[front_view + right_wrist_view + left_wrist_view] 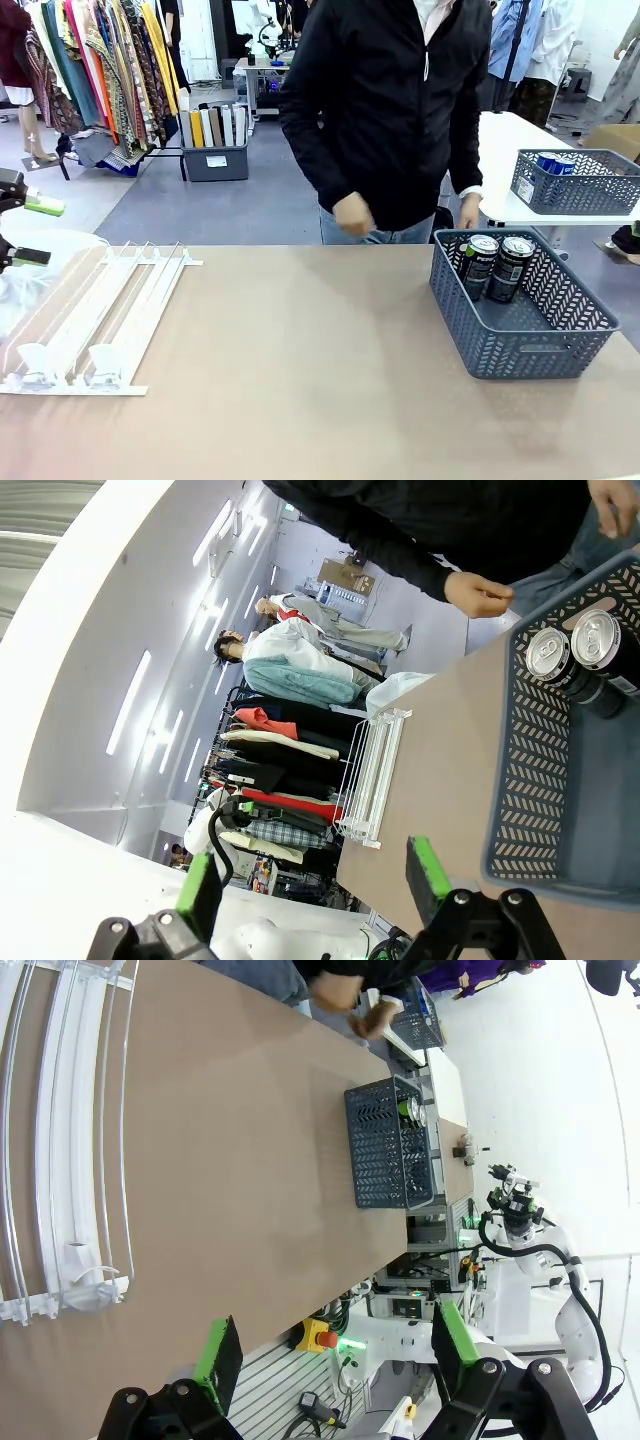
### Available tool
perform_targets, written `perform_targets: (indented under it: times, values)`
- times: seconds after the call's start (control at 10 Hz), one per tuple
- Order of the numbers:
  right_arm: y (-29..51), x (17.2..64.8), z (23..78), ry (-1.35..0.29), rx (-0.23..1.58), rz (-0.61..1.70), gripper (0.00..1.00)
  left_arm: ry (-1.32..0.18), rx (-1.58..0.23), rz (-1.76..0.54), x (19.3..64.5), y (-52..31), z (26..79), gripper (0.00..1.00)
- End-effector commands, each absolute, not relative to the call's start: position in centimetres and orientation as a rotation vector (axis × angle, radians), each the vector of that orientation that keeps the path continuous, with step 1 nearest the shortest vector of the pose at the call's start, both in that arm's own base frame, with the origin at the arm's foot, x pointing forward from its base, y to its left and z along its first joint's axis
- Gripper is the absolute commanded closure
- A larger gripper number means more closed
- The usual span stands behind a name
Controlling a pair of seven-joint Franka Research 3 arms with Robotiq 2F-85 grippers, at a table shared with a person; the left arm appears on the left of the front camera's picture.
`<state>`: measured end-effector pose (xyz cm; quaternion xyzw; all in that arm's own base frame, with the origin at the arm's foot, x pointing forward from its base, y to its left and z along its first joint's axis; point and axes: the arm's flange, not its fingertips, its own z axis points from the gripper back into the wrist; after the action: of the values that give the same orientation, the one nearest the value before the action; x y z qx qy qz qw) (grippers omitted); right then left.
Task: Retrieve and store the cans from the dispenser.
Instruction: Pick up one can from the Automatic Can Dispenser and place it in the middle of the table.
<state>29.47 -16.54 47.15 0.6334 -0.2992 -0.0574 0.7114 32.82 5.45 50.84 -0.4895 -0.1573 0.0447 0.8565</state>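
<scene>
From my seat, the dispenser [95, 315] lies flat at about nine o'clock on the table [300, 360], its long lanes running toward the person, and I see no can in any lane. The end stops sit at my near side, presumably so cans would roll down and wait there within the left arm's reach. Two black cans [497, 266] stand upright side by side in the far corner of the grey basket [520, 345], which sits at about three o'clock on the table; upright packing leaves most of the basket floor free for more.

The left gripper [330, 1345] hangs off the table's left edge with its green pads [216, 1355] spread wide and nothing between them. The right gripper [315, 885] is likewise spread and empty, held back on my side of the basket, pointing level across the table toward the dispenser.

The person [400, 110] stands at twelve o'clock, one hand [352, 215] over the far table edge, the other hand [468, 212] just behind the basket. I judge the rack needs refilling before I can fetch again, so both arms wait clear of the person's reach
</scene>
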Motion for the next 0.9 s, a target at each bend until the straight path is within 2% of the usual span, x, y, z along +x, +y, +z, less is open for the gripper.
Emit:
perform_targets:
  times: [0.0, 0.8]
  values:
    - [-16.5, 29.57, 47.62, -0.673, 1.417, -0.128, 0.0, -0.336, -1.048, 0.091, 32.99, 5.44, 50.88, 0.0]
    - [-16.5, 29.57, 47.62, -0.673, 1.417, -0.128, 0.0, -0.336, -1.048, 0.091, 32.99, 5.44, 50.88, 0.0]
